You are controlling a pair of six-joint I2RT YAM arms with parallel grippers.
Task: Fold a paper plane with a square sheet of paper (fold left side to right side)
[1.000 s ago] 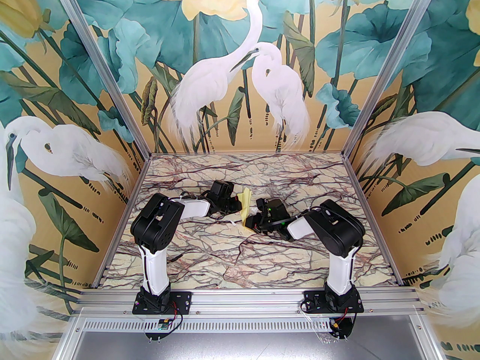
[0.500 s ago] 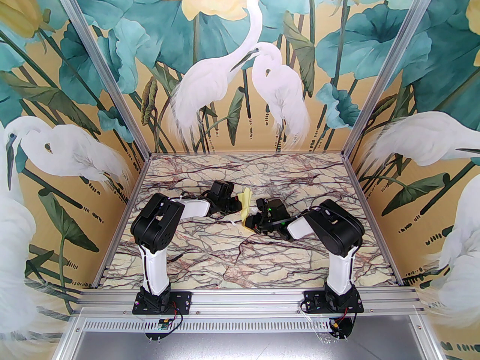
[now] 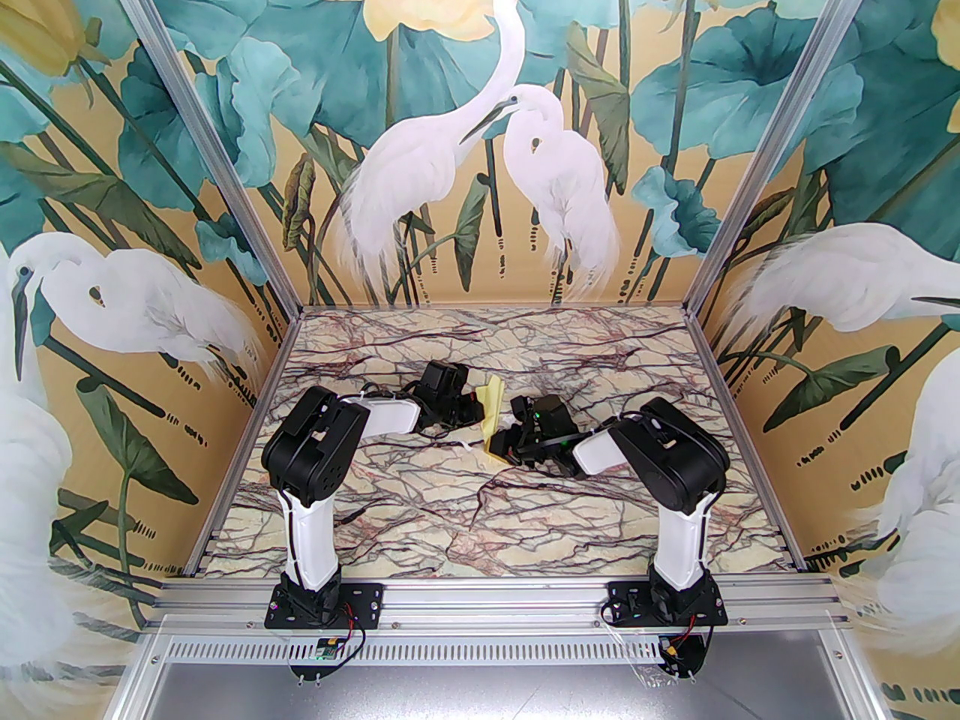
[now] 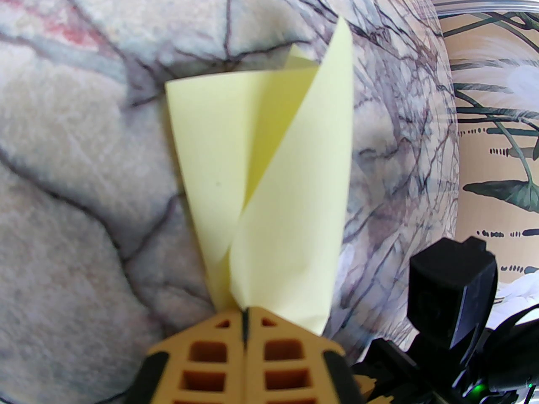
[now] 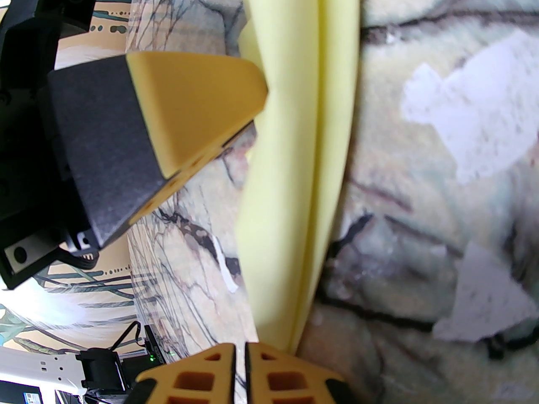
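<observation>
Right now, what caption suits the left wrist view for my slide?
Left gripper shut on the paper plane, its flaps splayed over the marble table.

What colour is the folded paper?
The paper plane is pale yellow, clearest in the left wrist view.

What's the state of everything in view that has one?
paper plane: folded narrow, flaps splayed, not pressed flat.
left end effector: shut on the paper plane.
right end effector: shut, tips at the plane's near end; whether it grips the paper is unclear.
white scraps: lying flat on the table, untouched.
</observation>
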